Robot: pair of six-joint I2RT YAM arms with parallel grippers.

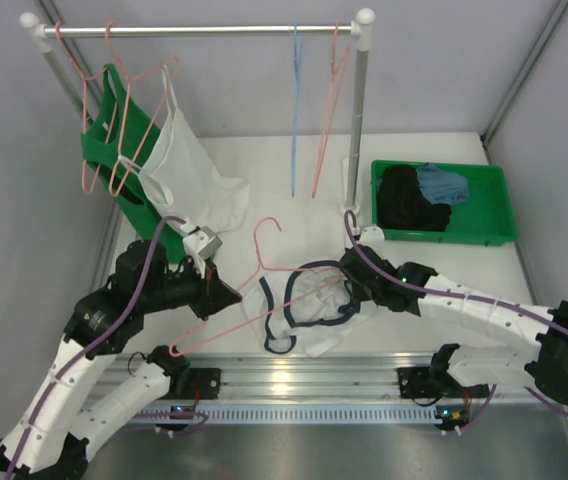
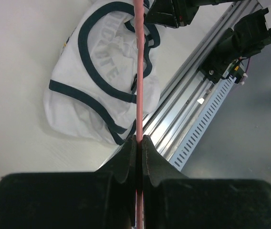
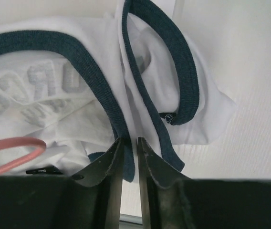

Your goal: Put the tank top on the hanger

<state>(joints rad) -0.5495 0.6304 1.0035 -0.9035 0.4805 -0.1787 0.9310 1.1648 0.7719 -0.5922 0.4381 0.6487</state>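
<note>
Tank top (image 1: 309, 325), crumpled on the worktop (image 1: 464, 265) between the two grippers, its navy-trimmed edge pinched between the nearly closed fingers of the right gripper (image 3: 130, 143). Pink hanger (image 2: 139, 71), extending forward from the left gripper (image 2: 139, 140) across the garment; that gripper is clamped tight on its wire.

Robotics lab test cell. Grey partition walls (image 1: 444, 70) enclose a white tabletop (image 1: 444, 262). Aluminium mounting rail (image 1: 304, 385) at lower edge carries cabled left arm (image 1: 84, 370) and right arm (image 1: 484, 315). Clothes rail (image 1: 214, 31) at top, green bin (image 1: 484, 205) at right.
</note>
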